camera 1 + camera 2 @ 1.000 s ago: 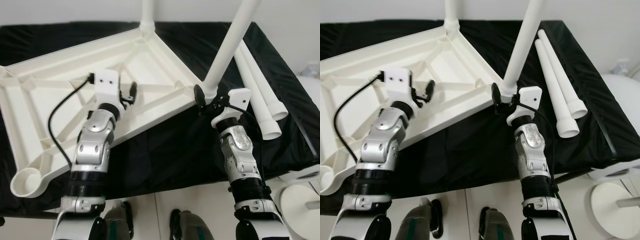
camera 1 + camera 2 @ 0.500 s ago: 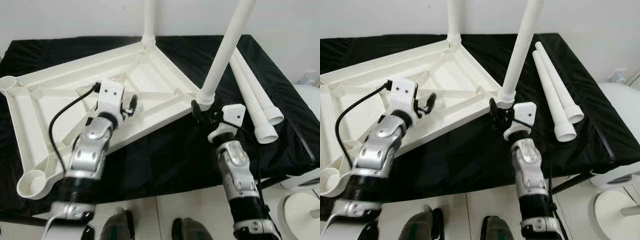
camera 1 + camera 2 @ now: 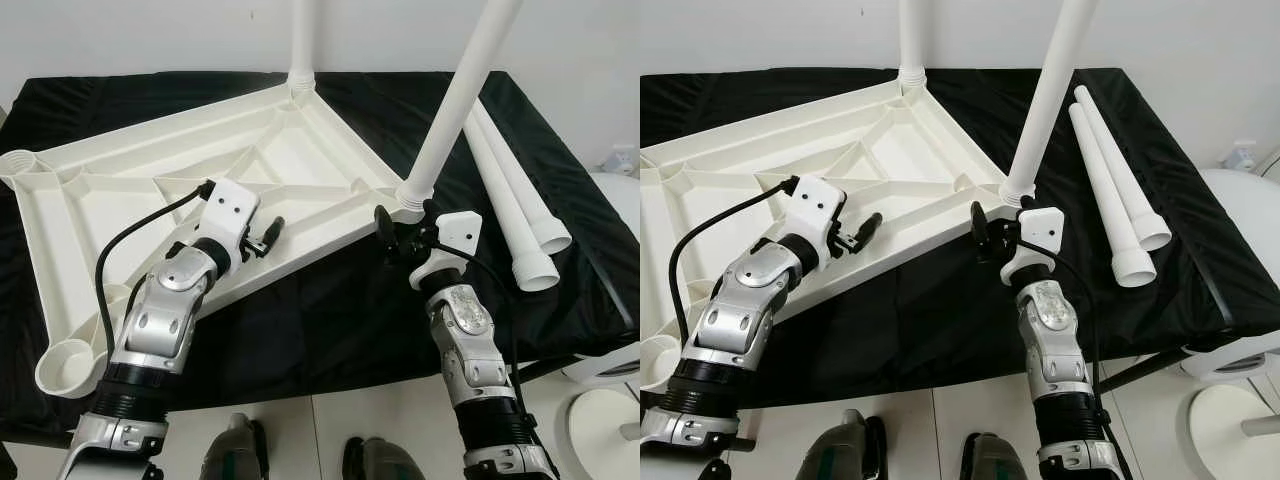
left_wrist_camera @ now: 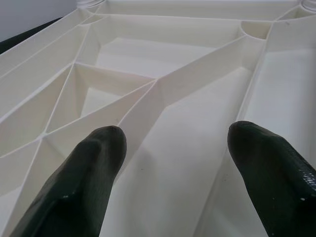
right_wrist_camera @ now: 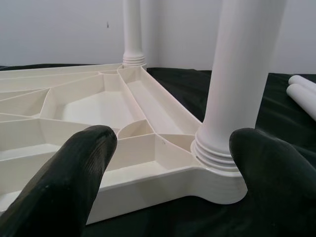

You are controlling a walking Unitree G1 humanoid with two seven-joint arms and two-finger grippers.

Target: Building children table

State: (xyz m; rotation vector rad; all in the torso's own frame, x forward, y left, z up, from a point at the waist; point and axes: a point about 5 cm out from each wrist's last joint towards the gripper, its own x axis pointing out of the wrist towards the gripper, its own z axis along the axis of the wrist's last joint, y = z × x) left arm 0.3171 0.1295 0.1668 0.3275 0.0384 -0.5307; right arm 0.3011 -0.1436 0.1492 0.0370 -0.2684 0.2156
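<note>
Right wrist view: right end effector [image 5: 168, 163] backed off fitted leg [image 5: 237, 94].

No legible text, labels or signs.

the tabletop [image 3: 150, 190] is seen as smooth, cream plastic with a faint sheen on its ribs. the legs [image 3: 455, 100] and the loose legs [image 3: 520, 215] look to be of the same smooth plastic. the cloth [image 3: 330, 300] is matt black fabric, lightly creased. the fingers [image 5: 74, 177] are finished in dull black, slightly rubbery. the arms [image 3: 165, 315] are made of brushed silver metal.
</note>
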